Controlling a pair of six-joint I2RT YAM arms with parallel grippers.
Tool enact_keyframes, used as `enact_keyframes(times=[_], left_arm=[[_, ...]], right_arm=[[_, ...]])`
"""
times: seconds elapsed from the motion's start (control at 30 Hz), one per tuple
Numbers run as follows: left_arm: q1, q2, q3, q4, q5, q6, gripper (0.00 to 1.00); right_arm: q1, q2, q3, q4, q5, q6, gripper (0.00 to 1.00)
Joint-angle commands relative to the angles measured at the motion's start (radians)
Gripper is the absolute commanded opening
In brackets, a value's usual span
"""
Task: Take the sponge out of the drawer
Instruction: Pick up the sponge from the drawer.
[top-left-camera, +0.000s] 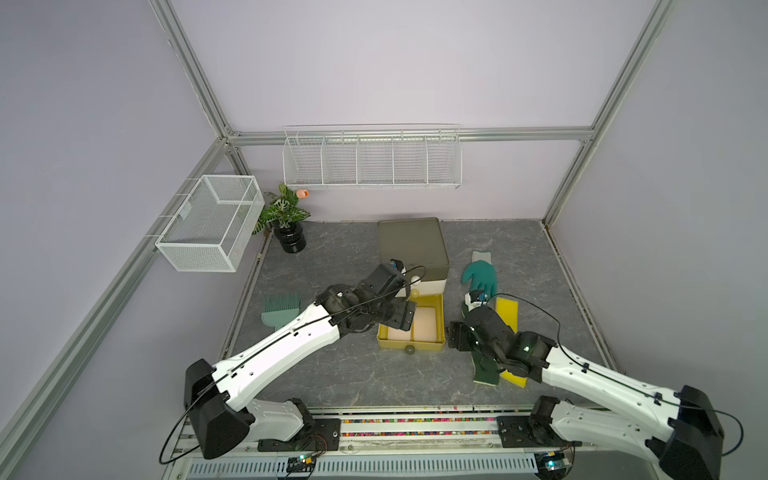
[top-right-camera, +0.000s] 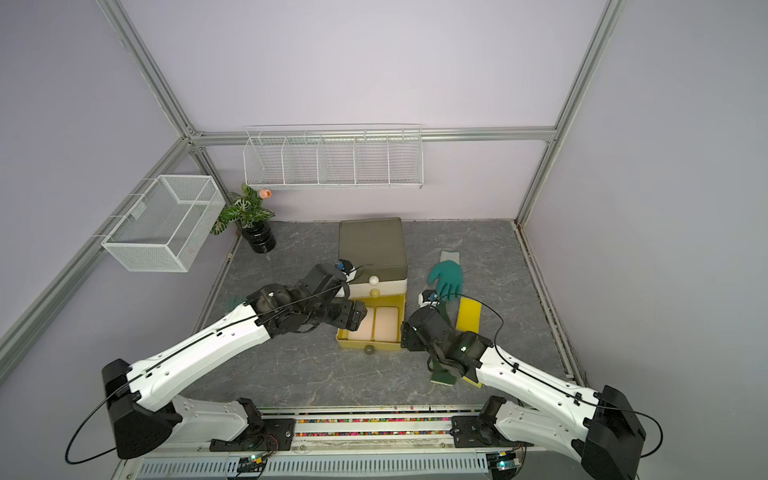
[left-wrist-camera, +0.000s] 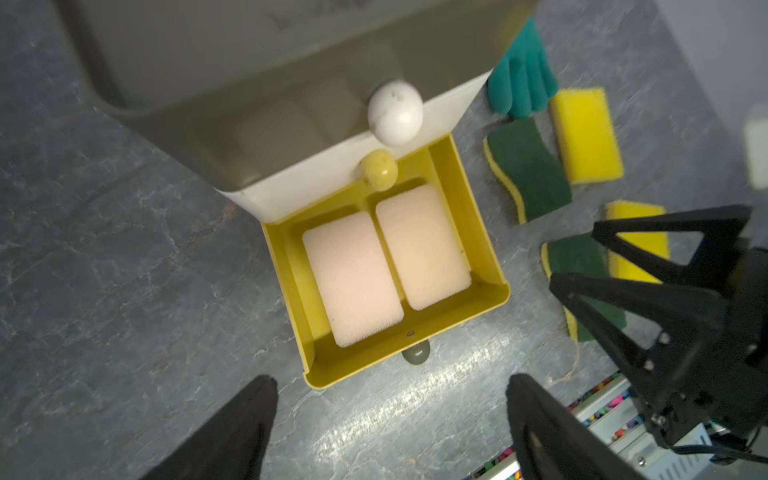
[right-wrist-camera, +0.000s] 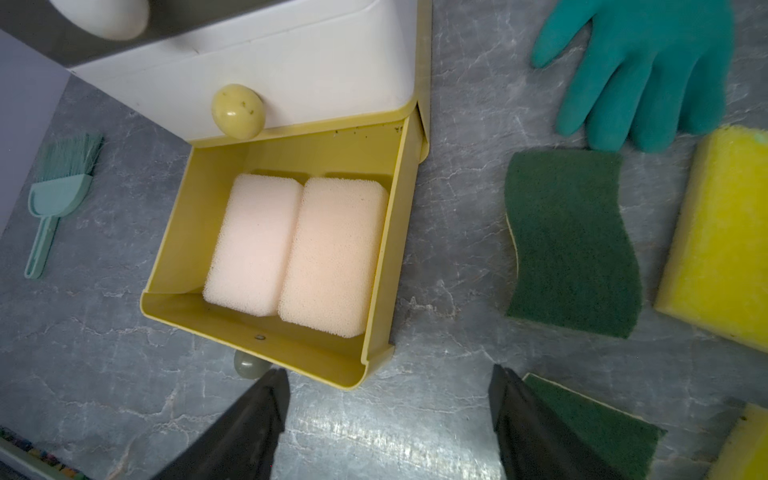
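The yellow drawer stands pulled out toward the near side from the bottom of a small cabinet. 2 pale pink sponges lie flat in it side by side, with a narrow gap between them: the left sponge and the right sponge. The left gripper hangs over the drawer's left part, hiding some of the left sponge in both top views; its jaws are spread wide with nothing between them. The right gripper sits just right of the drawer's near right corner, above the table, its jaws also spread wide and holding nothing. Right of the drawer lie 2 green scrub pads and 2 yellow sponges, with a teal glove just beyond them on the far side. A teal brush lies well left of the drawer.
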Motion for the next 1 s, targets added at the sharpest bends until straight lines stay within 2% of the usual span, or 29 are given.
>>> enact_keyframes(times=[0.0, 0.13, 0.3, 0.67, 0.97], left_arm=[[-0.014, 0.045, -0.021, 0.001, -0.024, -0.044, 0.91], [-0.014, 0.104, -0.06, 0.064, -0.01, -0.069, 0.89], [-0.025, 0.182, -0.051, 0.072, -0.031, -0.083, 0.87], [-0.04, 0.314, -0.09, 0.142, -0.116, -0.165, 0.85], [-0.039, 0.408, -0.055, 0.155, -0.163, -0.223, 0.82]], right_arm=[[-0.021, 0.047, 0.022, 0.015, -0.072, -0.013, 0.78], [-0.04, 0.097, 0.027, 0.025, -0.105, 0.011, 0.74], [-0.053, 0.085, 0.0, 0.043, -0.1, 0.023, 0.74], [-0.089, -0.016, -0.058, 0.031, -0.088, 0.017, 0.76], [-0.101, -0.104, -0.113, 0.03, -0.074, 0.016, 0.76]])
